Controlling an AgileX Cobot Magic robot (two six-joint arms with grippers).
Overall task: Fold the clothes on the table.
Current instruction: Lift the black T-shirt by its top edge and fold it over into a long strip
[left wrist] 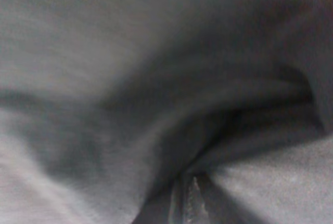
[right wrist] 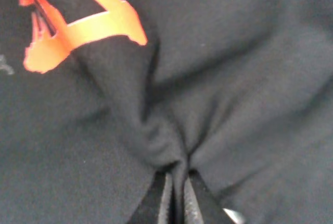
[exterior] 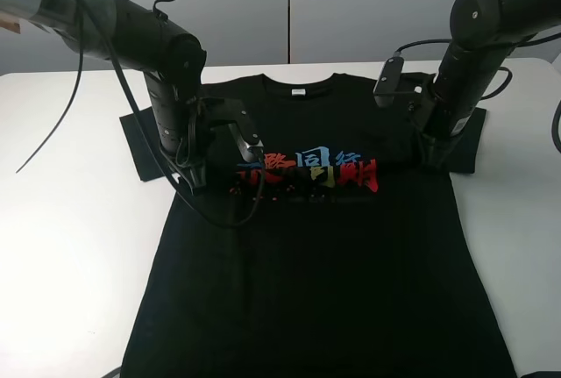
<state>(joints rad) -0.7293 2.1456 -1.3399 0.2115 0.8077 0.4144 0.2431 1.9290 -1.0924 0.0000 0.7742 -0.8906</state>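
Observation:
The clothes, a black T-shirt (exterior: 324,264) with red, blue and yellow characters on the chest, lie flat, front up, on the white table (exterior: 70,246). My left gripper (exterior: 198,181) holds a fold at the shirt's left chest edge. In the left wrist view the left gripper (left wrist: 188,203) is shut on a pinched ridge of the clothes (left wrist: 104,78). My right gripper (exterior: 436,160) is down at the right chest edge. The right wrist view shows the right gripper (right wrist: 176,195) shut on a gathered fold of the clothes (right wrist: 234,78), close to a red printed character (right wrist: 78,26).
The shirt's hem hangs near the table's front edge. Both sleeves lie spread out behind the grippers. A loose black cable (exterior: 53,124) loops from the left arm over the table. Bare white tabletop lies left and right of the shirt.

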